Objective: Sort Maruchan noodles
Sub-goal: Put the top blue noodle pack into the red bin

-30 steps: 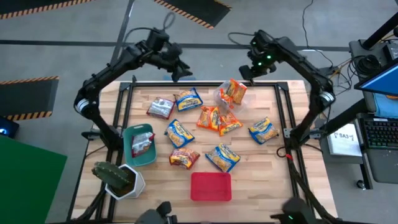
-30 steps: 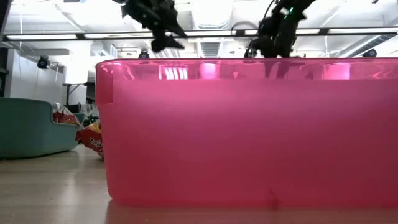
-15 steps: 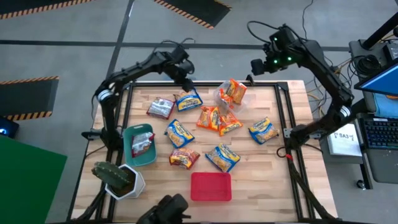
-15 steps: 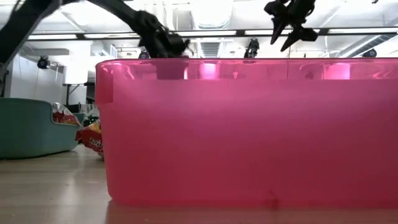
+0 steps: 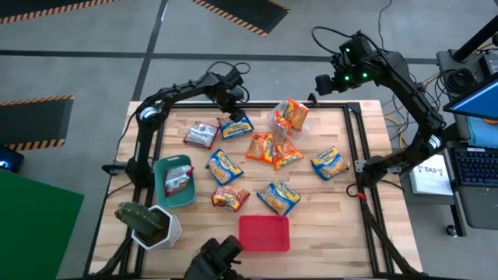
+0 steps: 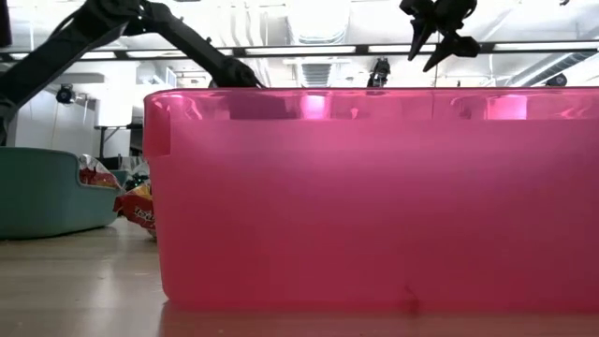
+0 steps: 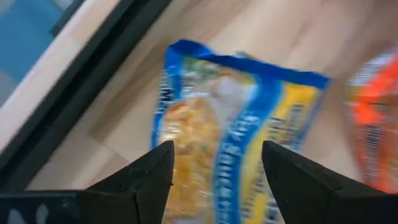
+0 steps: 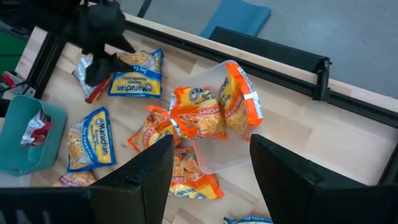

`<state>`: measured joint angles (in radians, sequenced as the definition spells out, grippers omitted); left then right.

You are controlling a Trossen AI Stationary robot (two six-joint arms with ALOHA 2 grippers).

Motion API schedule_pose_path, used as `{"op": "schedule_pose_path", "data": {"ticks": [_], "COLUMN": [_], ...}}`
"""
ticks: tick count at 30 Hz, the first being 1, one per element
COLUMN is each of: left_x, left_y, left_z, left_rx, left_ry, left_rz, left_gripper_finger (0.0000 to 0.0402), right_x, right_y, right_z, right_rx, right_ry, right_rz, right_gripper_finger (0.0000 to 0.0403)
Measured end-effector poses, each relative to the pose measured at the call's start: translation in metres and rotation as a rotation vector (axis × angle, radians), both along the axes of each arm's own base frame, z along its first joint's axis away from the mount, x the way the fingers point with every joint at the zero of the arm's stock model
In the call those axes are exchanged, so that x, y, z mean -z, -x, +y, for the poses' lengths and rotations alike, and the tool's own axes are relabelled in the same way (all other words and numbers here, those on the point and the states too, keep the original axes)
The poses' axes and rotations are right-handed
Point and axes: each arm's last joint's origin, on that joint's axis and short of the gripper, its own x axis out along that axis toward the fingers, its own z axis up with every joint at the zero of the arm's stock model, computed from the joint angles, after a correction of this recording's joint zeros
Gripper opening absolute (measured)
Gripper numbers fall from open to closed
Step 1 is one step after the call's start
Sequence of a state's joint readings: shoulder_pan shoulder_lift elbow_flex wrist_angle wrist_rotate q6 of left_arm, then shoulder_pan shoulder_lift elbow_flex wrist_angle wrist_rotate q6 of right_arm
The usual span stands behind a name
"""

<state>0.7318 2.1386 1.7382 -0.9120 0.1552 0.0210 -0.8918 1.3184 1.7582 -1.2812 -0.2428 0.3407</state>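
Maruchan noodle packets lie scattered flat on the wooden table [image 5: 327, 218]: blue-and-yellow ones [image 5: 224, 166] [image 5: 278, 197] [image 5: 329, 162], orange ones [image 5: 261, 146] and a silver-and-red one [image 5: 201, 134]. My left gripper [image 5: 231, 109] points steeply down, open, close over a blue-and-yellow packet [image 7: 230, 143] [image 5: 236, 125] near the far edge; its fingers [image 7: 155, 171] stand over the packet's two halves. My right gripper [image 5: 323, 82] [image 8: 211, 180] hangs open, high over the far right edge, with nothing between its fingers. In the low view the left gripper is hidden behind the red bin [image 6: 374, 197].
A clear bin [image 5: 282, 118] lies tipped at the far middle with orange packets in it. A teal bin [image 5: 165, 190] at the left holds a silver-and-red packet. The red bin [image 5: 264, 232] stands at the near edge, a potted cactus [image 5: 148, 222] at the near left corner.
My left gripper has come down from above the far edge toward the blue-and-yellow packet and tipped to point more steeply down. My right gripper has risen and drawn back toward the far right, then kept still. No packet has moved.
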Motion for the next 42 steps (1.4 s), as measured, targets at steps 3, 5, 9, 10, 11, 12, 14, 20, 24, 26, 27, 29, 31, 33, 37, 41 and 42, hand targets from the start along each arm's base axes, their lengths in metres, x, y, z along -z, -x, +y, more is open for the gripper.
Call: {"op": "schedule_pose_path", "data": {"ticks": [3,5,9,10,11,12,14,20,24,26,27,29,31,33,37,41,42], "left_x": [0.005,0.007,0.012,0.013,0.014,0.016,0.021,0.028,0.026,0.024,0.023,0.021,0.018,0.012,-0.008,-0.037,-0.045], "left_y": [0.002,0.003,0.007,0.008,0.009,0.009,0.008,0.006,0.006,0.006,0.007,0.008,0.008,0.009,0.01,0.014,0.014], "left_z": [0.005,0.009,0.013,0.013,0.014,0.015,0.015,0.013,0.013,0.012,0.012,0.011,0.009,0.006,0.001,-0.007,-0.009], "left_rx": [-0.009,-0.004,0.003,0.003,0.0,-0.001,0.002,0.024,0.025,0.025,0.025,0.024,0.025,0.029,0.035,0.055,0.068], "left_ry": [-0.047,-0.052,-0.006,-0.002,0.004,0.008,0.027,0.07,0.068,0.067,0.068,0.073,0.076,0.072,0.036,-0.024,-0.042], "left_rz": [0.046,0.039,0.022,0.024,0.028,0.032,0.033,0.02,0.019,0.019,0.02,0.025,0.03,0.027,0.0,-0.05,-0.064], "left_gripper_finger": [0.0223,0.0221,0.0214,0.0212,0.021,0.0208,0.0203,0.0168,0.0109,0.0074,0.0056,0.0021,0.0008,0.001,0.0004,0.0003,0.0002], "right_x": [0.001,0.002,0.006,0.006,0.006,0.007,0.008,0.008,0.008,0.008,0.008,0.008,0.008,0.008,0.008,0.008,0.008], "right_y": [-0.002,-0.004,-0.009,-0.01,-0.011,-0.012,-0.014,-0.014,-0.014,-0.014,-0.014,-0.014,-0.014,-0.014,-0.014,-0.014,-0.014], "right_z": [0.001,0.001,0.0,0.0,0.0,0.0,0.0,0.0,0.0,0.0,0.0,0.0,0.0,0.0,0.0,0.0,0.0], "right_rx": [-0.009,-0.014,-0.028,-0.031,-0.034,-0.038,-0.043,-0.044,-0.044,-0.046,-0.046,-0.046,-0.048,-0.053,-0.054,-0.064,-0.065], "right_ry": [-0.004,-0.007,-0.018,-0.02,-0.021,-0.022,-0.025,-0.025,-0.025,-0.024,-0.024,-0.024,-0.022,-0.018,-0.018,-0.011,-0.01], "right_rz": [0.003,0.006,0.015,0.016,0.018,0.019,0.021,0.022,0.022,0.023,0.023,0.023,0.024,0.025,0.026,0.029,0.029], "right_gripper_finger": [0.0199,0.0199,0.0199,0.0199,0.0199,0.0199,0.0199,0.0199,0.0199,0.0199,0.0199,0.0199,0.0199,0.0199,0.0199,0.0199,0.0199]}}
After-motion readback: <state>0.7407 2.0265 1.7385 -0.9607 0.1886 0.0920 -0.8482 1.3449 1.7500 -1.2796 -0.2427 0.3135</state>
